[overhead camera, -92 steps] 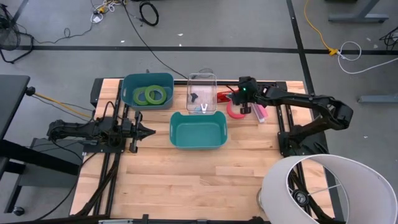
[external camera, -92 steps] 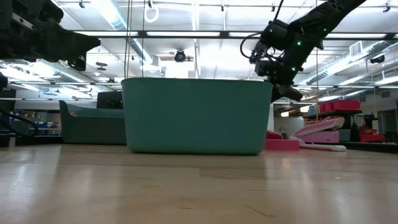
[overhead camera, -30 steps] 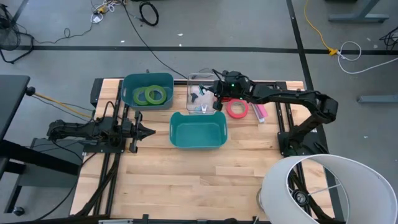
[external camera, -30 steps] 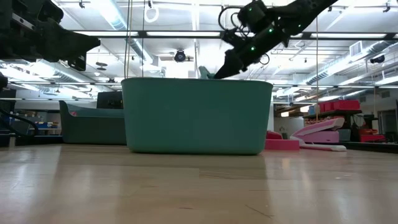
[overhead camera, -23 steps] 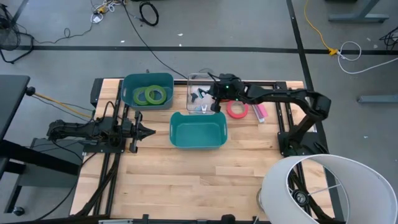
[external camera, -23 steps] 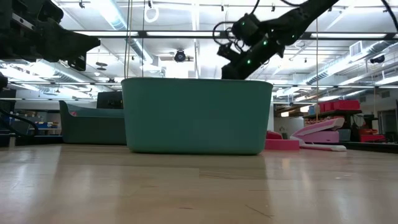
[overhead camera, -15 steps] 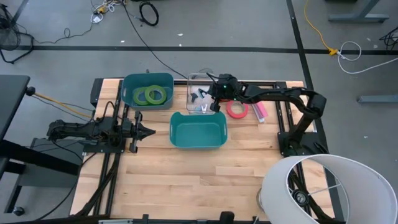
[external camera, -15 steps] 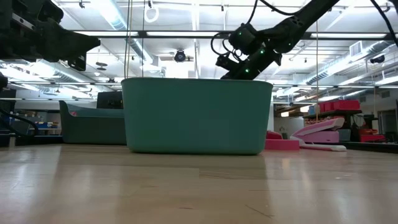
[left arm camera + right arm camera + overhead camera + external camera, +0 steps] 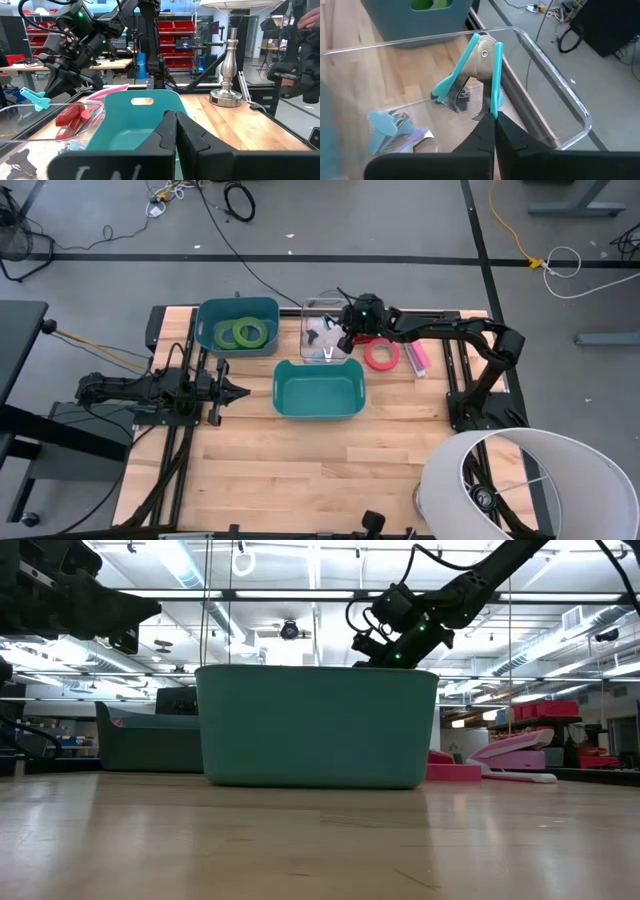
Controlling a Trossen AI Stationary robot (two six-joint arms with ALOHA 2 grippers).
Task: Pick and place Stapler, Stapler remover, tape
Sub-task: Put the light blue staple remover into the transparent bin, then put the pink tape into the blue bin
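The right tool (image 9: pixel 493 116), jaws shut on the turquoise-handled staple remover (image 9: pixel 470 75), hangs over the clear plastic tray (image 9: pixel 325 308) at the far middle of the counter (image 9: pixel 300 470), likely to drop it among the removers already there. The left tool (image 9: pixel 240 390), closed and empty, waits at the left. Two green tape rolls (image 9: pixel 243 332) lie in the blue bin (image 9: pixel 208 312); the pinkish-red tape roll (image 9: pixel 381 355) and pink stapler (image 9: pixel 417 360) lie right of the tray. The empty teal tub (image 9: pixel 316 408) stands just nearer.

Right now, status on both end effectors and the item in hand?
Right end effector shut on teal staple remover, over clear bin. Left end effector shut, parked. Nothing blocking.
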